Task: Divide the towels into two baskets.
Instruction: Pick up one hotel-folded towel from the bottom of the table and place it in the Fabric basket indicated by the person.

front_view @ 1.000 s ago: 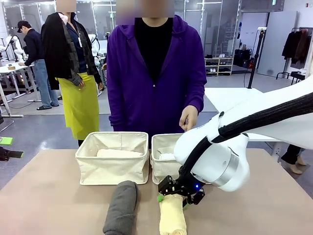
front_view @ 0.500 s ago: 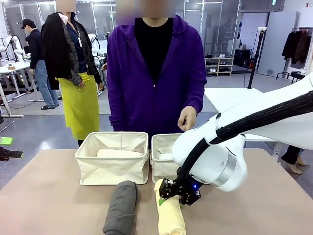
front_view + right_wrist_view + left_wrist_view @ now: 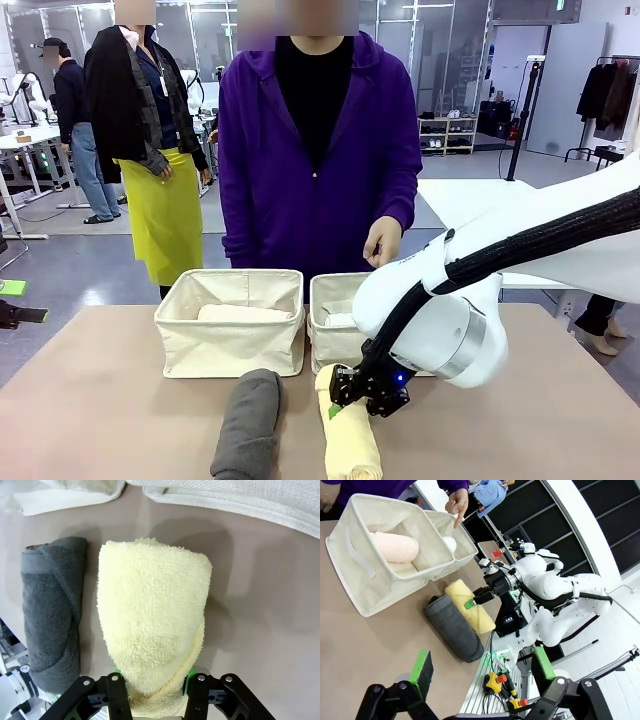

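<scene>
Broadly, the room is an open workshop hall with a grey floor, glass partitions and shelving well behind the person point(image 3: 318, 150) in purple, who stands at the far edge of the bench point(image 3: 90, 400). The bench is a plain tan, matte top that would likely drag at terry. The right arm point(image 3: 480, 330) reaches across the middle and hides part of the right basket point(image 3: 335, 345), so any swing toward it passes close under the person's hand point(image 3: 384, 242), whose finger points down over that basket. The left basket point(image 3: 230, 340) touches the right one at the middle of the far edge. The soft walls of both could fold inward if a roll clips a rim. The pale pink towel point(image 3: 243, 313) lies in the left basket and the white towel point(image 3: 340, 320) in the right. The dark grey towel point(image 3: 245, 425) lies toward the near edge, and the pale yellow towel point(image 3: 350, 440) lies just beside it, close enough that a dragged roll could shove it. The right jaws are closed on the pale yellow towel around its middle, a little toward the far end. The free length may sag or unroll, and whether the towel has left the bench cannot be told. The left jaws hang wide open and empty above the bench, green pads point(image 3: 421, 667) apart.
</scene>
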{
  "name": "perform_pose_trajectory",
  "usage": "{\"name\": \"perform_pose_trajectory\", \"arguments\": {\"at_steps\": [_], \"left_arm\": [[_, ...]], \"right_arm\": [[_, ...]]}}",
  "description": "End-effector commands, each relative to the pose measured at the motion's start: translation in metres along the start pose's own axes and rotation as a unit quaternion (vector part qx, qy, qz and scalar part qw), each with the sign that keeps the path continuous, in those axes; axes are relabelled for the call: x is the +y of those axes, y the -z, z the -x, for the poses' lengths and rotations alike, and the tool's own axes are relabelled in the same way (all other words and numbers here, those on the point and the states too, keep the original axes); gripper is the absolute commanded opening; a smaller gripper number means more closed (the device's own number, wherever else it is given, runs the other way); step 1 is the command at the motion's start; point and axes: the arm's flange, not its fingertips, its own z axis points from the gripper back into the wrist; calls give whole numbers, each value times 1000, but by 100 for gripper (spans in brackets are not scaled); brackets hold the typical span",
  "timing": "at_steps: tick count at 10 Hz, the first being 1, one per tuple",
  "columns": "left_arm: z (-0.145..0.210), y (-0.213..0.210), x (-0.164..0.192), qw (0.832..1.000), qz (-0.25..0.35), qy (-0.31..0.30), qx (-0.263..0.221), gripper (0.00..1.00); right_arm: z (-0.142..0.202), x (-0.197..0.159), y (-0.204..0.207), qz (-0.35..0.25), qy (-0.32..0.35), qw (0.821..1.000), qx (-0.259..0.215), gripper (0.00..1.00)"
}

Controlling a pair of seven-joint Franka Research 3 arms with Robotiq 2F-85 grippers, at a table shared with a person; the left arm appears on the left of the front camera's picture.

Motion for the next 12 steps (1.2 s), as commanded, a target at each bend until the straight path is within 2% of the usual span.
{"name": "perform_pose_trajectory", "arguments": {"at_steps": [1, 2, 4, 5, 6, 7, 8, 9, 12], "left_arm": [[-1, -2, -6, 1000, -1, -9, 0, 100], [-1, -2, -6, 1000, -1, -9, 0, 100], [-1, -2, -6, 1000, -1, -9, 0, 100], [-1, -2, -6, 1000, -1, -9, 0, 100], [-1, -2, -6, 1000, -1, -9, 0, 100], [-1, -2, -6, 1000, -1, -9, 0, 100], [-1, -2, -6, 1000, -1, -9, 0, 100], [-1, -2, -6, 1000, -1, -9, 0, 100], [-1, -2, -6, 1000, -1, -9, 0, 100]], "right_arm": [[2, 11, -33, -7, -30, 1000, 4, 23], [2, 17, -49, 4, -59, 998, 5, 23], [6, 45, -94, 38, -176, 983, 40, 23], [7, 57, -110, 43, -253, 965, 50, 23], [6, 64, -122, 78, -323, 941, 64, 23], [7, 70, -131, 95, -378, 918, 73, 23], [10, 72, -134, 121, -395, 909, 65, 23], [15, 68, -126, 95, -311, 943, 77, 23], [15, 68, -126, 95, -311, 943, 77, 23]]}}
